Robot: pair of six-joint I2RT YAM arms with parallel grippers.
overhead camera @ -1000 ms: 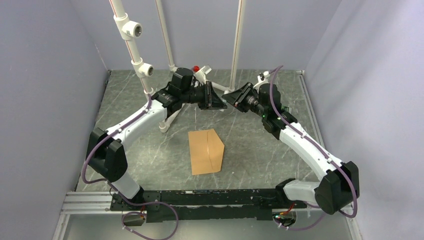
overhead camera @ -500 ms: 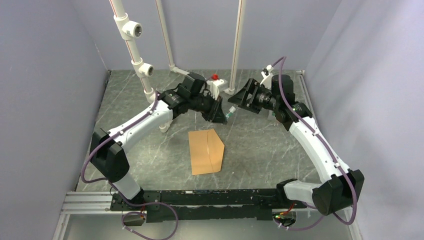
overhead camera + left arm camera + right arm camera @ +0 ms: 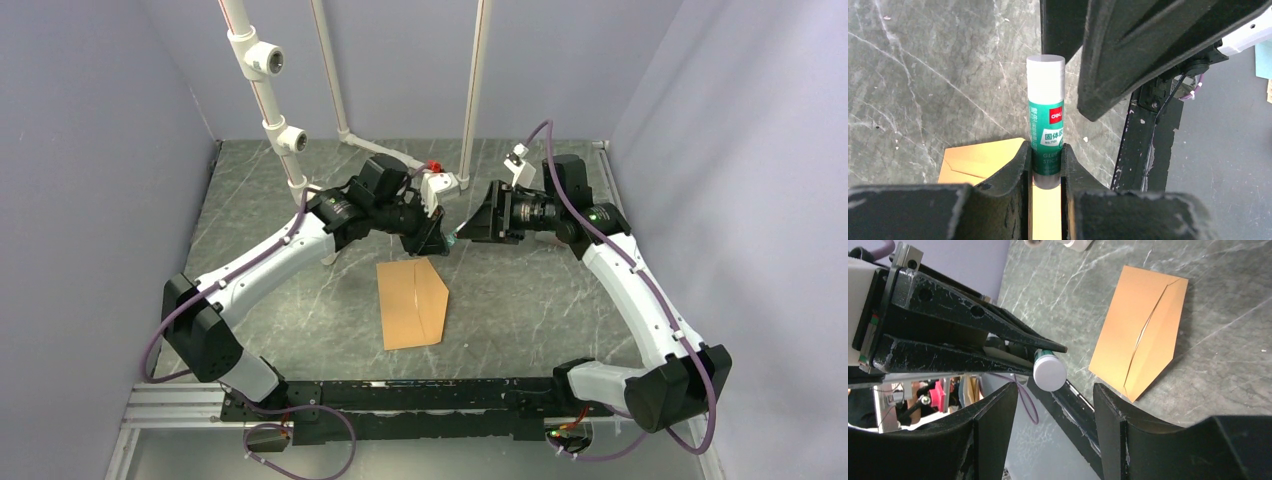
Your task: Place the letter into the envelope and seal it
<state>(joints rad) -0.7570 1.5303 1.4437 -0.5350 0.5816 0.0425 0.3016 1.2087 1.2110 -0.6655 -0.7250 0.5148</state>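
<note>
Envelope [image 3: 412, 303]: you see matte kraft-brown paper, a long rectangle with a pointed triangular flap on its right side. It lies flat on the worktop at the centre of the top view, below both claws and apart from them.
Flap: open, spread out beside the body, the envelope's mouth showing as a thin slit in your right wrist view. It is not stuck down.
Glue stick [image 3: 1046, 125]: a round plastic tube with a green printed label and a white cap.
Left claw [image 3: 1046, 150]: clenched on the tube's lower end, just above the envelope's upper edge in the top view.
Right claw [image 3: 1053, 390]: released, its scuffed black fingers spread wide, the white cap showing untouched in the gap.
Worktop [image 3: 520, 300]: dark grey-green, stone-like, with pale veins.
Room: plain lavender-grey walls [image 3: 100, 150], with white pipes [image 3: 262, 90] at the upper left.
Hard to make out: the label's small print. The tube's base shows between the left fingers.
</note>
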